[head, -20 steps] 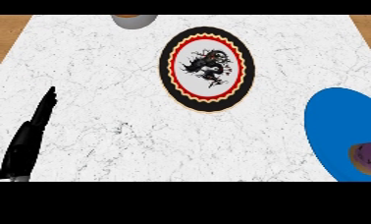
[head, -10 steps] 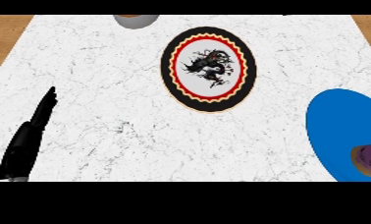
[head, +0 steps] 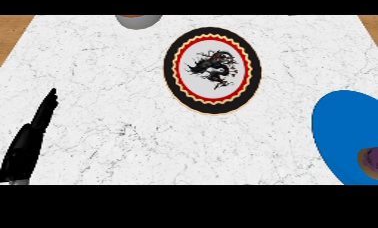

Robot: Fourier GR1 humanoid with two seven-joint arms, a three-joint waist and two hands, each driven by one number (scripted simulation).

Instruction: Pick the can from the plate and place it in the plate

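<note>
Purplish can [head: 369, 161] on blue plate [head: 336, 132] at right edge, left robot hand [head: 29, 137] fingers straight, released

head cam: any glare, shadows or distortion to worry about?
Head view: flat, even light, no glare on the white marble counter; no clear cast shadows under the patterned plate or left hand; plate looks stretched taller than wide; blue plate is cut by the right edge.

A kitchen is showing here: a white marble counter [head: 111, 122] is carrying tableware, with a black-rimmed patterned plate [head: 212, 70] lying near the middle (a blue plate [head: 336, 132] sitting at the near right) and wood edging the far corners.
</note>
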